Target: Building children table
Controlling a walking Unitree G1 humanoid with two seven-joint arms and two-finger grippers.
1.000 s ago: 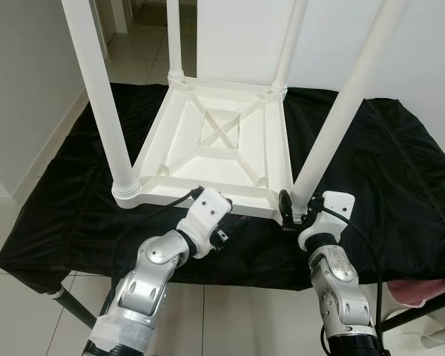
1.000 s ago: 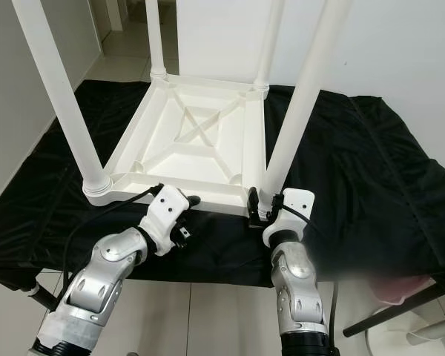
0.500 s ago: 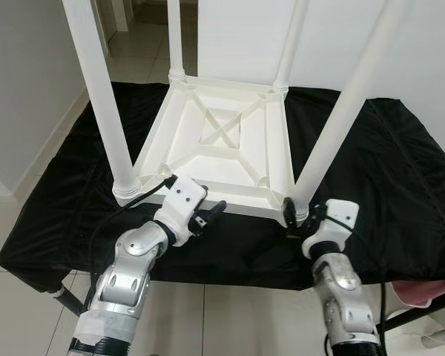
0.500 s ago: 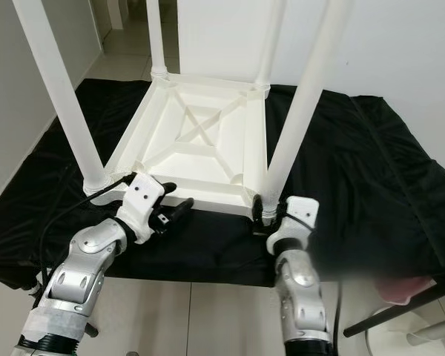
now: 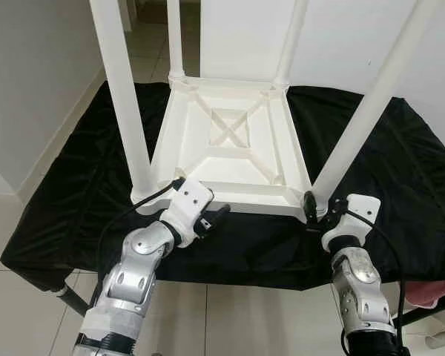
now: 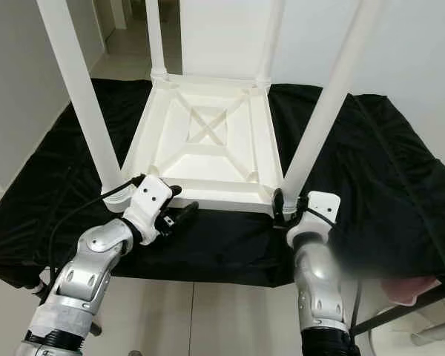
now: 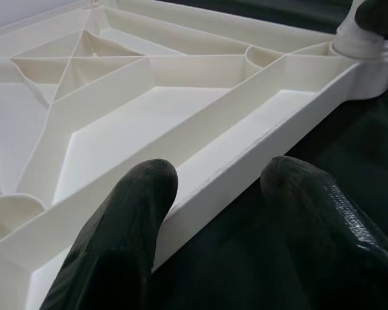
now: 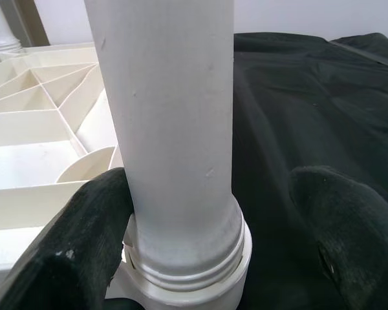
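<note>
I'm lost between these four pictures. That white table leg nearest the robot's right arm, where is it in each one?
Left eye view: the near right leg rises from the upturned table's near right corner.
Right eye view: the same leg, right of centre.
Left wrist view: its socket collar, far corner.
Right wrist view: the leg up close between the right tool's fingers.
Shared landmark: the black cloth.

We're in a home here: pale glossy floor tiles (image 5: 15,297), plain white walls (image 5: 30,81) with a skirting board running along the base, and a tiled hallway (image 5: 144,30) opening at the back. A black cloth (image 5: 400,170) drapes the work table (improvised bench, clearly), nothing industrial about it.
</note>
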